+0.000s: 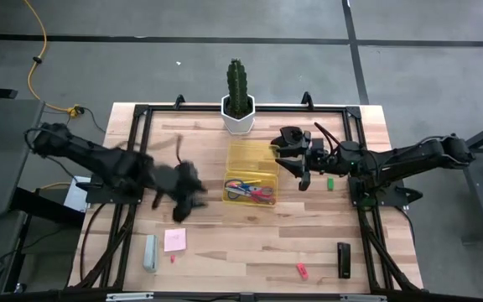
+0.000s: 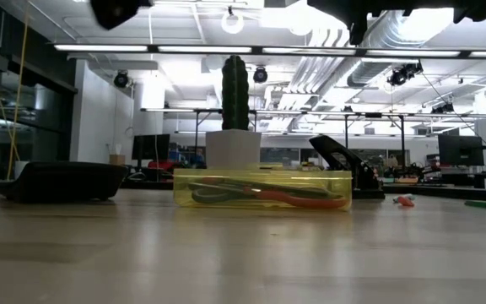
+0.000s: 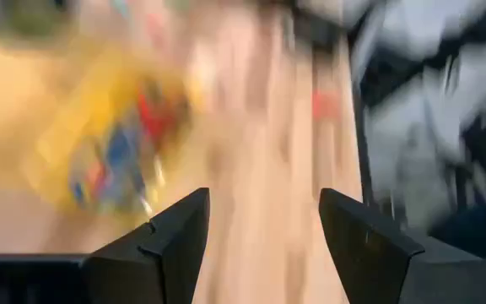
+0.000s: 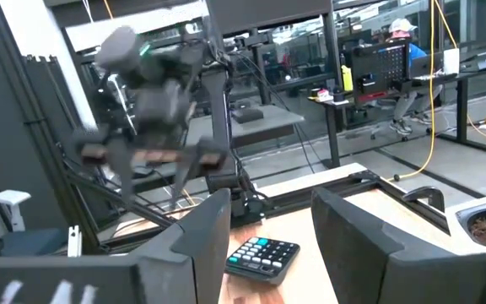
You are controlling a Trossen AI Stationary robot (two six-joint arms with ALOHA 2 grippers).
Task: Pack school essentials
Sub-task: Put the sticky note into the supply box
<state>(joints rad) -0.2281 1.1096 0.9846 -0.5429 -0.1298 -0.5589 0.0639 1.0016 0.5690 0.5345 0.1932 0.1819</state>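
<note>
The yellow bin (image 1: 251, 172) sits mid-counter (image 1: 250, 243), between the two claws, with the blue scissors (image 1: 235, 188) and red scissors (image 1: 261, 193) inside. The left claw (image 1: 184, 204) hangs just beside the bin's left side, fingers spread, pinching nothing; its arm reaches in from the left. The right claw (image 1: 303, 174) hovers by the bin's right edge, arm stretched from the right, fingers apart and empty. The pink pad (image 1: 174, 241) lies near the left claw, toward the front edge. A green piece (image 1: 329, 182) lies just beside the right claw; a red piece (image 1: 302, 270) lies well apart, near the front.
</note>
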